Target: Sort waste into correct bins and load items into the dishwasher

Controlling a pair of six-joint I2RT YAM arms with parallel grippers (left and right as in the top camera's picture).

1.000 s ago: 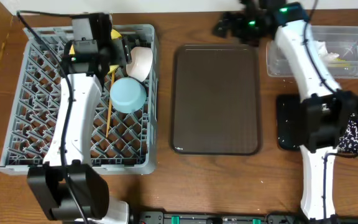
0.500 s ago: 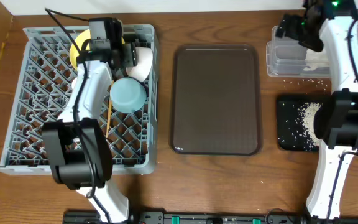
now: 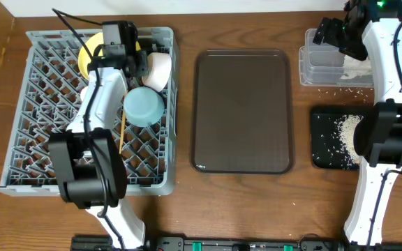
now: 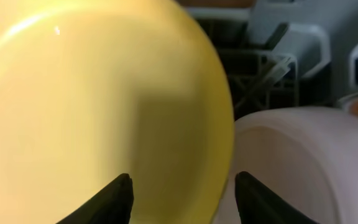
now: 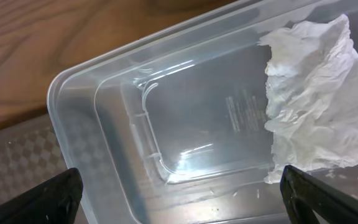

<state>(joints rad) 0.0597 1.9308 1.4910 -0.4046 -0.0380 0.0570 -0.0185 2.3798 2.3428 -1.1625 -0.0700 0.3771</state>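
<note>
Overhead: my left gripper (image 3: 130,61) sits at the far end of the large grey plastic lattice dish rack (image 3: 40,111). It is just beside the round pale yellow plate (image 3: 88,54), which stands on edge to the left of the white bowl (image 3: 159,70). My right gripper (image 3: 333,36) hangs over the clear plastic rectangular tub (image 3: 319,70), far right.

Left wrist: fingers partly spread, pinching nothing. The plate's right rim runs upward between them, its face toward me. Both arms reach about equally far.

Right wrist: fingers spread wide, empty. The crumpled white paper napkin (image 5: 309,93) lies inside the tub, to the right.
</note>
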